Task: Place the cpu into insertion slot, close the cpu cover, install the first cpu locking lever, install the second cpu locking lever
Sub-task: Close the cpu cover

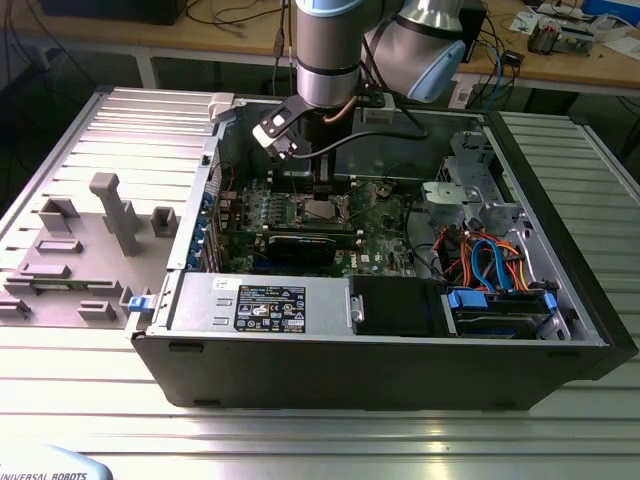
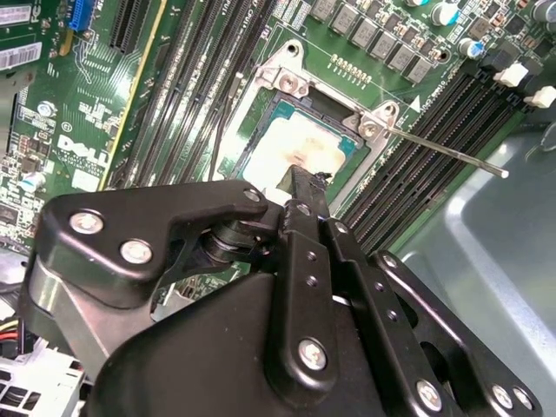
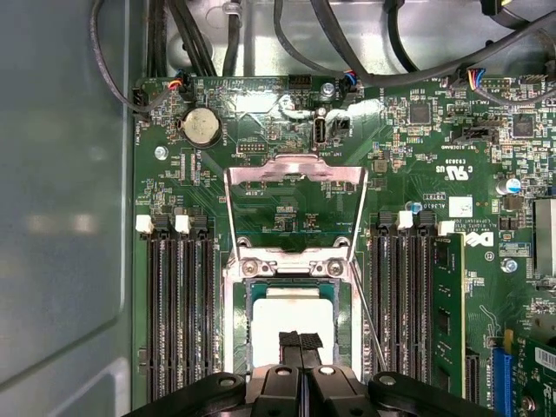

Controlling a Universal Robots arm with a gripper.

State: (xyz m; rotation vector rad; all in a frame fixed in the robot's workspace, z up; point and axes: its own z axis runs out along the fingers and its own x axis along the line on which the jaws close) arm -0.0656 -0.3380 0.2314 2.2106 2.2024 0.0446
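At nine o'clock in the exterior view, a grey panel [image 1: 90,230] is lying flat on the metal table [image 1: 300,440], just beside the open computer case [image 1: 400,370]. Toward six o'clock, a metal box with a label [image 1: 260,300] is sitting inside the case against its near wall. From twelve o'clock the arm [image 1: 325,50] is reaching down into the case, and the gripper [image 1: 322,192] is hanging over the green board [image 1: 385,235] near the middle. At three o'clock, toward the exterior view's right, blue and orange cables [image 1: 490,262] are bunching together.

In the first wrist view the chip [image 3: 291,317] is sitting in the socket [image 3: 244,321], its pale metal top facing up. Long black memory slots [image 3: 178,321] are running along both sides of the socket. The cover [image 3: 295,167] is lying swung open, away from the chip on the socket's hinged side, and the board is showing through its window. A round battery [image 3: 201,127] is sitting beyond it. In the second wrist view a thin lever [image 2: 443,149] is sticking out unlatched from the socket's corner over the memory slots.

In both wrist views the gripper's fingers [image 3: 289,345] are pressing together, with nothing pinched between them. Their tips are hovering at the chip's top. I cannot tell whether they are touching it.
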